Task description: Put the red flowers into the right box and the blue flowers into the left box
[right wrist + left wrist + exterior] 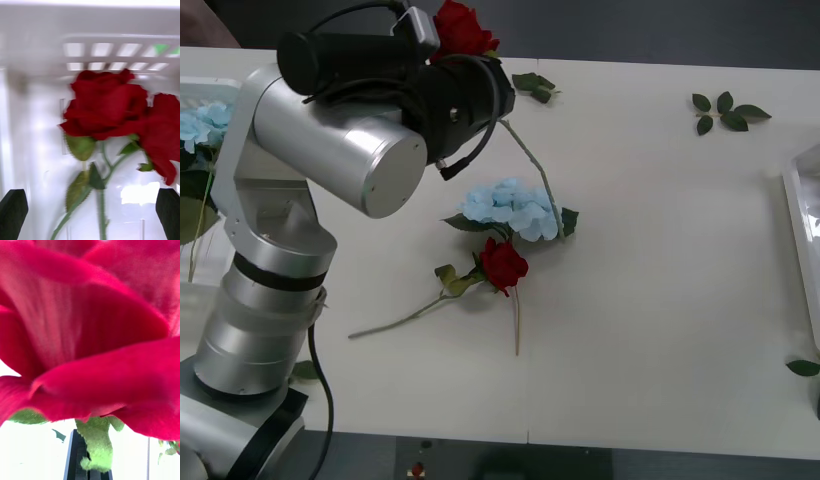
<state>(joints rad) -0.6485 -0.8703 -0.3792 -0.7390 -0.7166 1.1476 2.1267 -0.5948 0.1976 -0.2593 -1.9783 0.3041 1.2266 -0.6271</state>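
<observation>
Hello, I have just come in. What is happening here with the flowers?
The robot is sorting artificial flowers into trays. Its left gripper is at the far side of the table, shut on the stem just under a red rose. Its right gripper hangs open over the right box, where two red roses already lie. One blue hydrangea and one more red rose remain on the table, and another blue hydrangea lies in the left box.

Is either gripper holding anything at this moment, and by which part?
The left gripper holds a red rose, apparently just under the bloom; the exact grip cannot be told. The right gripper is open, holding nothing, above roses in the right box.
</observation>
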